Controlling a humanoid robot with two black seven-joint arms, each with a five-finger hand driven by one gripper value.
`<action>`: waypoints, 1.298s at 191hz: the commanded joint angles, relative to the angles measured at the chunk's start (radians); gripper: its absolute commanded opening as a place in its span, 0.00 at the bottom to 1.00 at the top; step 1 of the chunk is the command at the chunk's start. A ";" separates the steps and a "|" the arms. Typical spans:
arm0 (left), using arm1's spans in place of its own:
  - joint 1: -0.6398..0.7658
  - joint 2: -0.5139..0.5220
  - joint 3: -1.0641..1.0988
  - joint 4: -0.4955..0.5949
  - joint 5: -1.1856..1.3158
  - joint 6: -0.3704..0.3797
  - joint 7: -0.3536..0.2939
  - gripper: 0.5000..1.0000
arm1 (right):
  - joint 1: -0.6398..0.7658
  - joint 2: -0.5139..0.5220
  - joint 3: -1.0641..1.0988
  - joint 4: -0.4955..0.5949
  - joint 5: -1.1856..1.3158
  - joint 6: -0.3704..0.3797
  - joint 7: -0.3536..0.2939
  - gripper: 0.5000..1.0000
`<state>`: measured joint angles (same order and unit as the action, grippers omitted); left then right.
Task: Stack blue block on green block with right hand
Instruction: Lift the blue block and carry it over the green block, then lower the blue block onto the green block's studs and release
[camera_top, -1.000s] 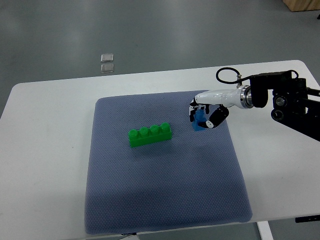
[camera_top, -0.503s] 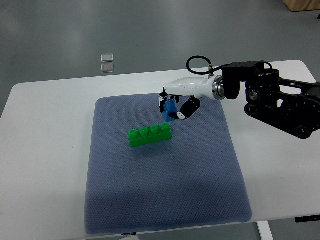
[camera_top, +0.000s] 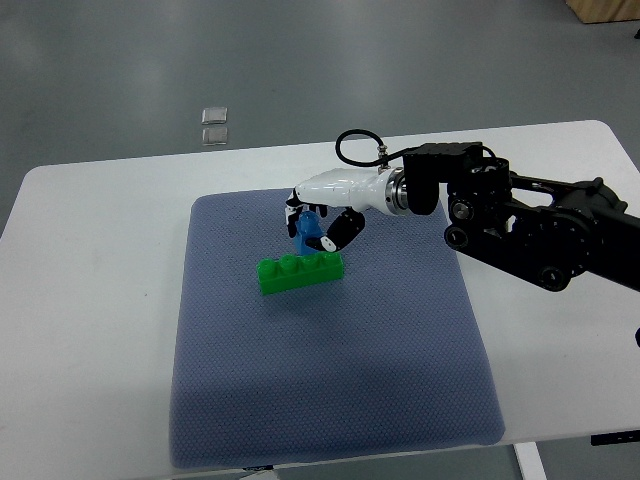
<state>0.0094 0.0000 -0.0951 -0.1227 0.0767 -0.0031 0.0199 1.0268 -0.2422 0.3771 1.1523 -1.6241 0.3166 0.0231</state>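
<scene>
Top view: right hand (camera_top: 318, 226) fingers clamped on small blue plastic block (camera_top: 307, 231) — just above long green studded brick (camera_top: 300, 272) on grey mat (camera_top: 330, 400). Light, rigid, slick; side-wall pinch suits it.

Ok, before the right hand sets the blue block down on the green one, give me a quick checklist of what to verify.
1. Blue block held by the right hand: ok, the fingers are curled around it.
2. Blue block over the green block: ok roughly, it shows just above the green block's far edge, near its middle.
3. Blue block squared to the studs: cannot tell, the fingers hide most of it.
4. Green block's studs free: ok, all four show uncovered.
5. Green block lying flat on the mat: ok.
6. Left arm out of the way: ok, it is not in view.
</scene>
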 joint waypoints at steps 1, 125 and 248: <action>0.000 0.000 0.000 0.000 0.000 0.000 0.000 1.00 | -0.007 0.009 -0.001 -0.005 -0.016 -0.004 0.000 0.10; 0.001 0.000 0.000 0.000 0.000 0.000 0.000 1.00 | -0.031 0.021 -0.001 -0.020 -0.033 -0.017 0.001 0.11; 0.000 0.000 0.000 0.000 0.000 0.000 0.000 1.00 | -0.039 0.038 -0.001 -0.051 -0.056 -0.040 0.003 0.11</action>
<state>0.0095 0.0000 -0.0951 -0.1227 0.0767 -0.0031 0.0199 0.9895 -0.2042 0.3758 1.1102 -1.6720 0.2832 0.0248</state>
